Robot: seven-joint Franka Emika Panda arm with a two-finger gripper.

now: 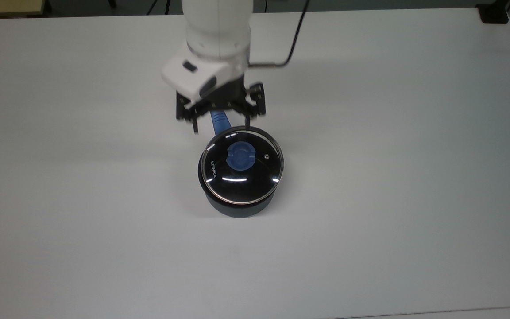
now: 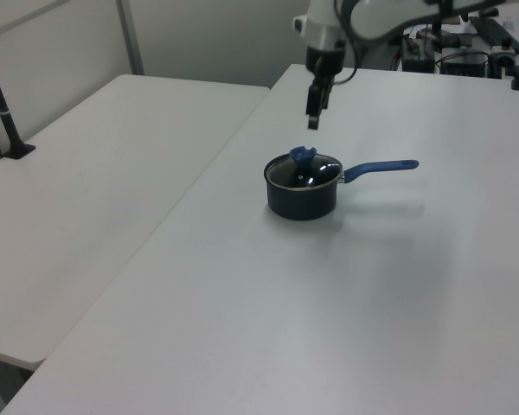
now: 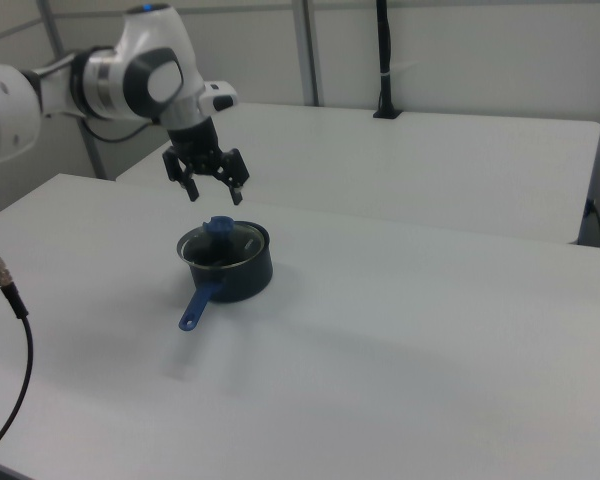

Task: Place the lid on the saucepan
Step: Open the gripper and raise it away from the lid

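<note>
The glass lid (image 1: 241, 165) with its blue knob (image 1: 239, 158) rests flat on the dark saucepan (image 1: 238, 207) in the middle of the white table. The lid (image 2: 304, 168) and saucepan (image 2: 302, 198) also appear in the left view, the blue handle (image 2: 381, 169) pointing to the left view's right. In the right view the lid (image 3: 221, 240) covers the saucepan (image 3: 234, 275), handle (image 3: 199, 303) toward the camera. My gripper (image 1: 220, 124) hangs open and empty above the pan, raised clear of the knob (image 2: 312, 121) (image 3: 214, 192).
The white table (image 1: 392, 133) spreads wide on all sides of the pan. A second white table (image 2: 95, 164) stands alongside across a gap. A black cable (image 1: 297, 31) trails from the arm. A dark post (image 3: 384, 60) rises at the far table's edge.
</note>
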